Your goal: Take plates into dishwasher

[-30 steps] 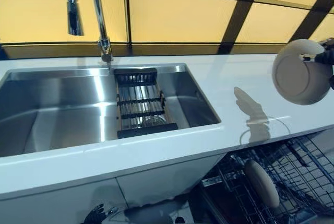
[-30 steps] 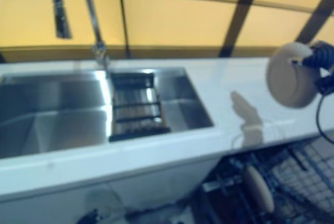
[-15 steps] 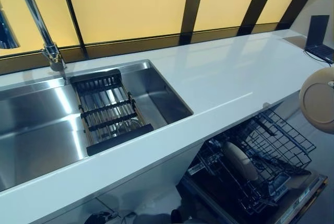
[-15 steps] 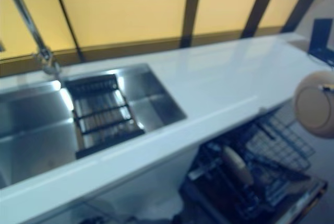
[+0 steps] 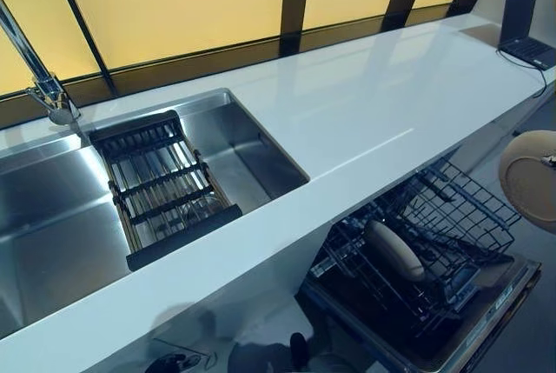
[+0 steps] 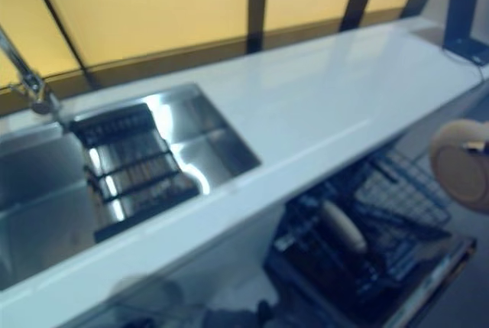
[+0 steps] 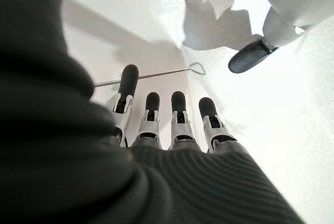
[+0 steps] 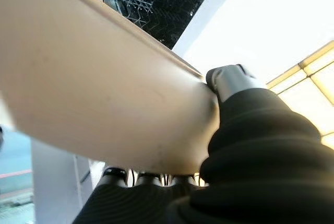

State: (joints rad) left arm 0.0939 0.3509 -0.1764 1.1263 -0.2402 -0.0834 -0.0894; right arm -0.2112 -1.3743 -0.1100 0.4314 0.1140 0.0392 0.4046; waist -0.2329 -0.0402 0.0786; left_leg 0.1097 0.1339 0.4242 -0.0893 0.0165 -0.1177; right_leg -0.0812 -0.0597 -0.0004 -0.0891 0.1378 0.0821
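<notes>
Left eye view: white countertop [image 5: 382,103] runs across the scene, and everything below is placed against it. Steel sink [image 5: 52,216] is sunk into the counter toward the robot's left, with a black-framed drying rack [image 5: 161,186] lying across the basin and the faucet [image 5: 35,77] rising at the sink's back edge. A dark laptop [image 5: 521,29] sits at the counter's far right end. Below the counter's front edge, the dishwasher's wire rack [image 5: 434,234] is pulled out, and one beige plate [image 5: 395,249] stands on edge in it. A second plate [image 5: 530,177], tan, is held up in the air off the counter's front, to the right of the wire rack and above it, not touching either. Right eye view: same layout; the held plate shows at the right edge, the racked plate below the counter. Left wrist view: left hand [image 7: 167,125] hangs down with fingers straight and relaxed, holding nothing, pale floor past the fingertips. Right wrist view: right hand [image 8: 229,85] grips the tan plate, thumb pressed on its rim and fingers curled under the other face; the wire rack shows beyond the plate's upper edge.
</notes>
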